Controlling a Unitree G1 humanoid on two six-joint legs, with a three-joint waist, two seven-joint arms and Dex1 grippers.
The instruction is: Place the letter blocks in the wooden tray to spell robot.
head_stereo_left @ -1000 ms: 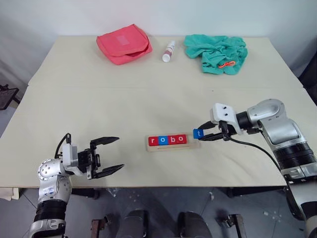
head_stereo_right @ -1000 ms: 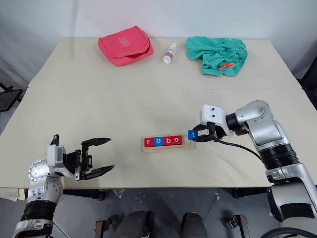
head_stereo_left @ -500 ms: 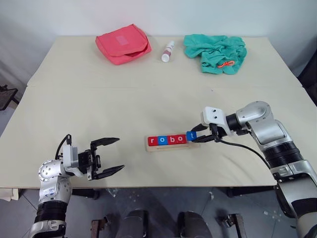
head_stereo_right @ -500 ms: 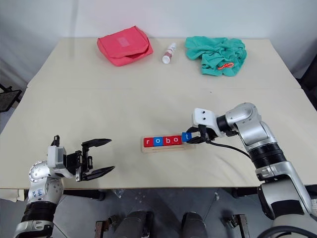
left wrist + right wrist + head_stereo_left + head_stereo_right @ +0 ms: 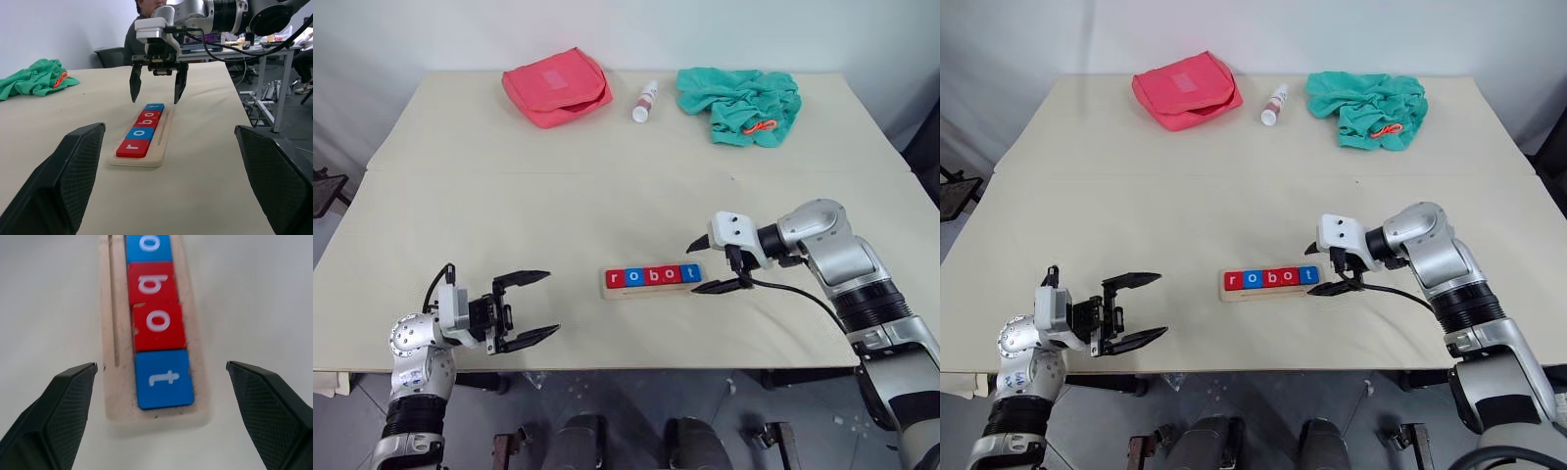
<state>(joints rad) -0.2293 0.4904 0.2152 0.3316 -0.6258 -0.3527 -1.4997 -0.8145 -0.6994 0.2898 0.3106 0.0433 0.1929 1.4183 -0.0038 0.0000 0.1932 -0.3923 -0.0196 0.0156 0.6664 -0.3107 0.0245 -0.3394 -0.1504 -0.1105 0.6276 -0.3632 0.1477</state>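
Note:
The wooden tray (image 5: 646, 293) lies near the table's front middle. The letter blocks sit in it in one row: red r (image 5: 615, 278), blue o (image 5: 632, 277), red b (image 5: 651, 276), red o (image 5: 671, 275), blue t (image 5: 163, 378). My right gripper (image 5: 692, 268) is open at the tray's right end. Its two fingers (image 5: 58, 406) straddle the t block without touching it. My left gripper (image 5: 551, 303) is open and empty over the table's front left, well apart from the tray.
At the back of the table lie a pink pouch (image 5: 557, 85), a small white bottle (image 5: 646, 101) and a crumpled teal cloth (image 5: 740, 103). The table's front edge runs just below the tray. Beyond the table, the left wrist view shows a seated person (image 5: 139, 24).
My right gripper moved left with the blue t block to the tray's right end, then opened and left the block in the tray. The left gripper stayed put.

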